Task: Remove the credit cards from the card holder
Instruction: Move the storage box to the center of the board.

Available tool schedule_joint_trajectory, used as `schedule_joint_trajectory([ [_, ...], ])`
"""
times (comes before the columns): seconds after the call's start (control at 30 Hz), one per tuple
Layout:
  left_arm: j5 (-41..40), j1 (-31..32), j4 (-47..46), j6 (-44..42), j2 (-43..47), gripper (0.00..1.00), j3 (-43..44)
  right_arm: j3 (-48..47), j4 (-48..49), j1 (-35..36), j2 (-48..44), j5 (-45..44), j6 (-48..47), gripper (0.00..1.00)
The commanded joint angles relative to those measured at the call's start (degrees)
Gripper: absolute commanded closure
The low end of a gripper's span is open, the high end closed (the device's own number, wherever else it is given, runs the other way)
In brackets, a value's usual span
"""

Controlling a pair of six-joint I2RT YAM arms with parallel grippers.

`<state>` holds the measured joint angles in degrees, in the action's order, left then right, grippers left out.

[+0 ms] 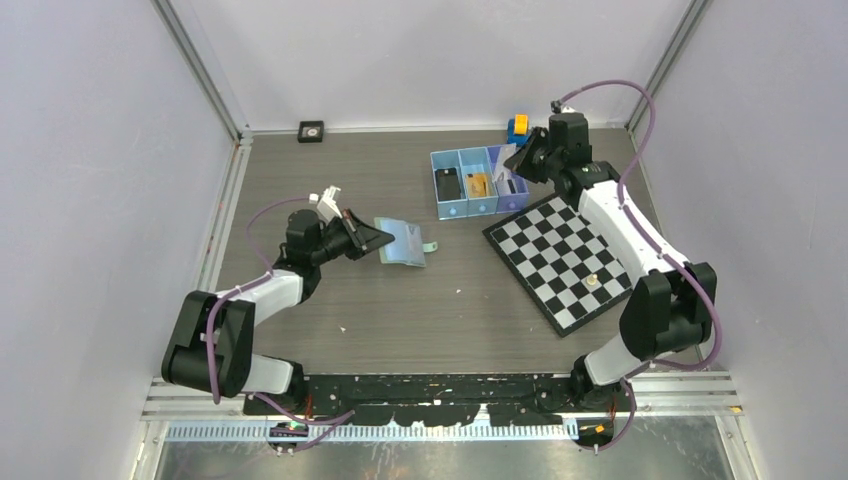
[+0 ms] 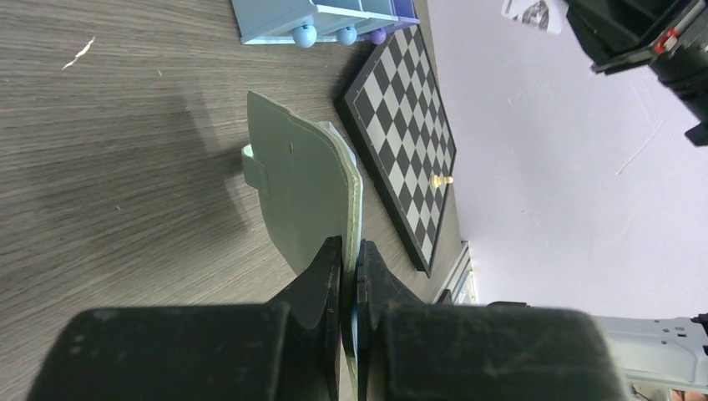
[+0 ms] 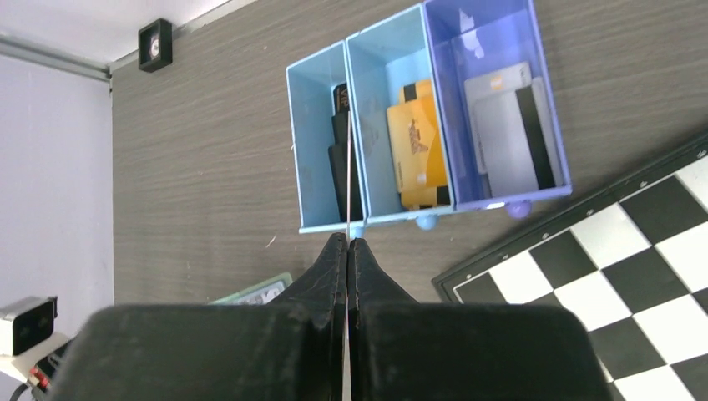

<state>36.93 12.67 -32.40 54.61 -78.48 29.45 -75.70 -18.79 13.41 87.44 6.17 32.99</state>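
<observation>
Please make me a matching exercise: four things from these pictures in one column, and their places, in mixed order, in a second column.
1. black card
2. gold-orange card
3. grey cards
4. card holder

a. middle compartment of the tray
b. pinched by the left gripper
c. tray compartment nearest the chessboard
d. tray compartment farthest from the chessboard

Pairs: 1-d, 2-a, 3-c, 4-b

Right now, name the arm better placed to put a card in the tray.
Right. The right gripper pinches a card edge-on above the tray; the left gripper is clamped on the card holder.
</observation>
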Motion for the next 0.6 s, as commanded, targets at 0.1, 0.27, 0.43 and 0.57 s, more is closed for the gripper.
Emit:
schedule_joint_trajectory([
  [0.1,-1.31,1.62,-0.47,-1.28,0.4,1.0,2.0,-11.65,-5.38,-0.92,7.84,2.45,-6.98,1.0],
  [0.27,-1.98,1.84,-0.13,-1.36,1.63,1.0,1.76,-17.13,-6.68,-0.93,15.17,4.41,-10.75,1.0],
  [0.43,-2.33,1.86,0.75,-1.66,2.6,1.0,1.79,-20.97,-6.68,-1.0,21.91,4.36,-12.64,1.0],
  [0.57,-2.37,1.92,0.76,-1.27,2.86,1.0,1.68,-21.87,-6.2,-0.94,25.5,4.77,-13.91,0.99],
])
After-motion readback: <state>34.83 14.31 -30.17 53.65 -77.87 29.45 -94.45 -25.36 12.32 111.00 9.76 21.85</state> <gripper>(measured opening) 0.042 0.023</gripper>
